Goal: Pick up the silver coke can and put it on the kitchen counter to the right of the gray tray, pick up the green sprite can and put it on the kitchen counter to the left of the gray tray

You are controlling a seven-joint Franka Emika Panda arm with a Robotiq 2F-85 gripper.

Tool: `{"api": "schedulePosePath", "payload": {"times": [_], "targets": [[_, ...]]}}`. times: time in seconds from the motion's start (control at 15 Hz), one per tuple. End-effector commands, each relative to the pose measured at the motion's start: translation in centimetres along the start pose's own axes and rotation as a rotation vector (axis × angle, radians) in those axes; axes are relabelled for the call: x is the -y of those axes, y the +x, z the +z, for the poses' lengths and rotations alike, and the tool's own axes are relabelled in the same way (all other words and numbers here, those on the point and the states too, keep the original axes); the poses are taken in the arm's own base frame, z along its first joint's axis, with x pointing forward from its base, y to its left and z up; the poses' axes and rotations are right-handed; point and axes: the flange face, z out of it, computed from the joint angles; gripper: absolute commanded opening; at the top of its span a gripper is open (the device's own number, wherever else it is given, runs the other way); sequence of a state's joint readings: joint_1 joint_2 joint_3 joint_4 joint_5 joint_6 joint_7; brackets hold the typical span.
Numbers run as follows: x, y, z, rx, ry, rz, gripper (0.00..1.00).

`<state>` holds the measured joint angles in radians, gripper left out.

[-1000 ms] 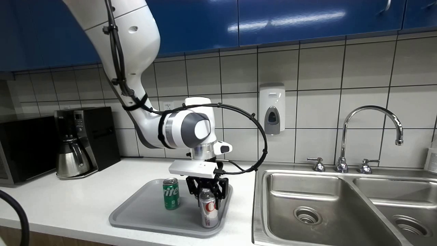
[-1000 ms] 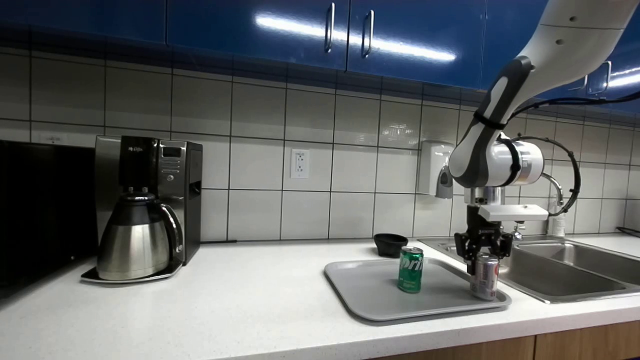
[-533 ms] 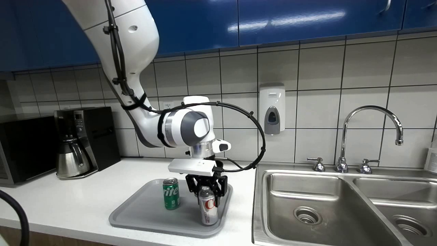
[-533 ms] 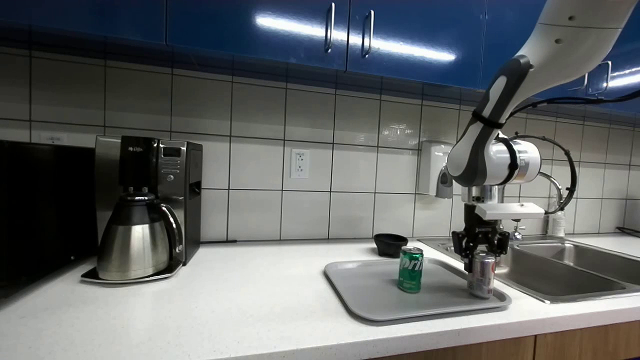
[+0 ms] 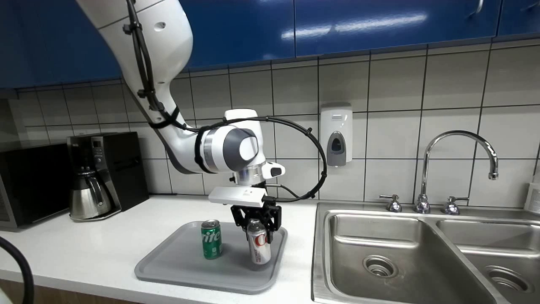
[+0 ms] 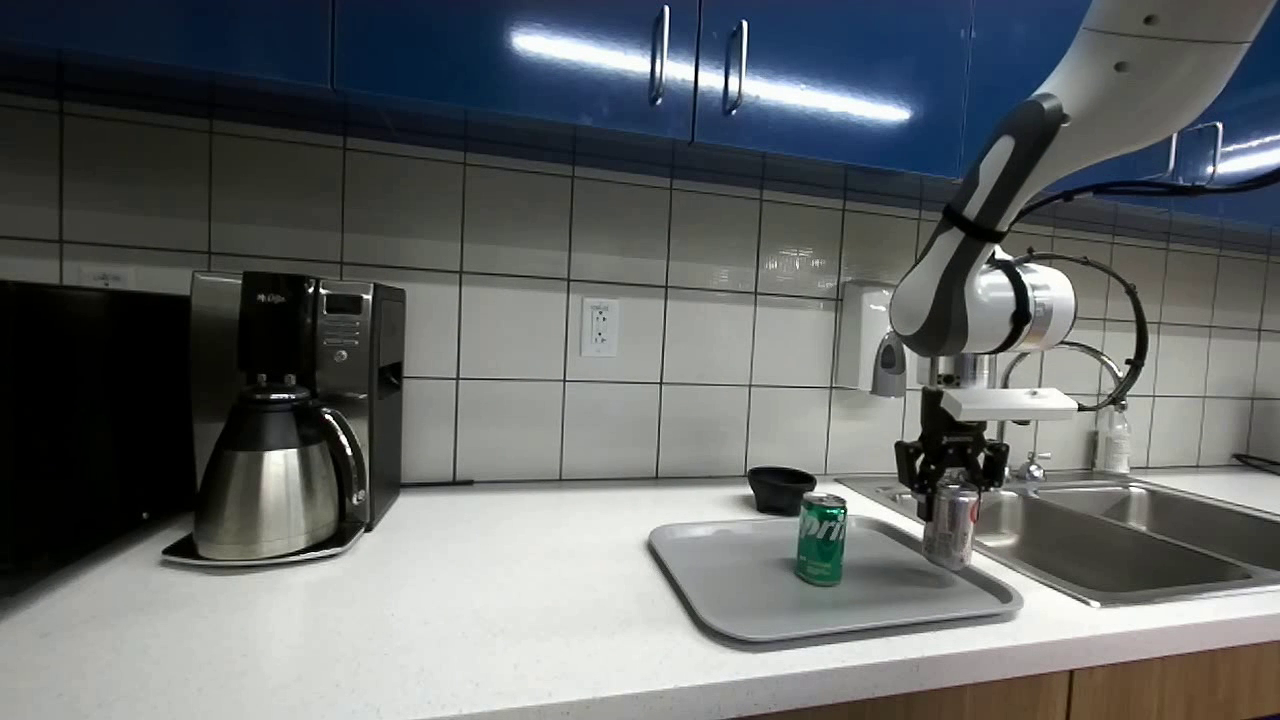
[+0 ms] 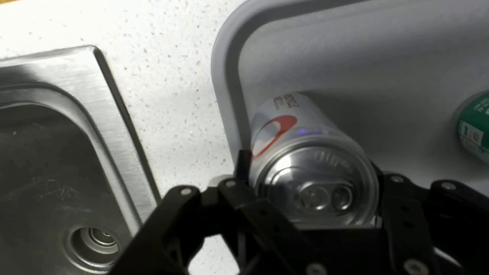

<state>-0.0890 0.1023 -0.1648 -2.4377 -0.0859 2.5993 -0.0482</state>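
My gripper [image 5: 259, 237] is shut on the silver coke can [image 5: 258, 250], one finger on each side of its upper part. The can is slightly tilted and held a little above the right part of the gray tray [image 5: 181, 261]. In the wrist view the coke can [image 7: 290, 114] shows its metal top between the fingers, near the tray's rim [image 7: 223, 88]. The green sprite can [image 5: 211, 239] stands upright on the tray, left of the coke can in both exterior views [image 6: 821, 540]. The kitchen counter [image 6: 450, 600] is white and lies around the tray.
A steel double sink [image 5: 375, 240] with a faucet [image 5: 424, 169] lies right of the tray, with a narrow counter strip [image 7: 172, 95] between. A black bowl [image 6: 780, 490] stands behind the tray. A coffee maker [image 6: 300, 430] stands far left. A soap dispenser [image 5: 336, 135] hangs on the wall.
My gripper has risen with the coke can, lifting it off the tray and shifting it slightly back; it has tilted a little. The sprite can and tray have not moved.
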Motion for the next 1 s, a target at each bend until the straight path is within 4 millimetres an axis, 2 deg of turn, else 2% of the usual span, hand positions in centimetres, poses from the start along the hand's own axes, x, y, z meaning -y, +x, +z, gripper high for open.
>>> {"api": "schedulePosePath", "payload": {"times": [0.0, 0.4, 0.93], "targets": [[-0.9, 0.3, -2.3, -0.049, -0.003, 0.048, 0.38], [-3.6, 0.5, -3.3, -0.076, -0.010, 0.127, 0.38], [-7.3, -0.1, -2.3, -0.056, -0.031, 0.225, 0.38]]}}
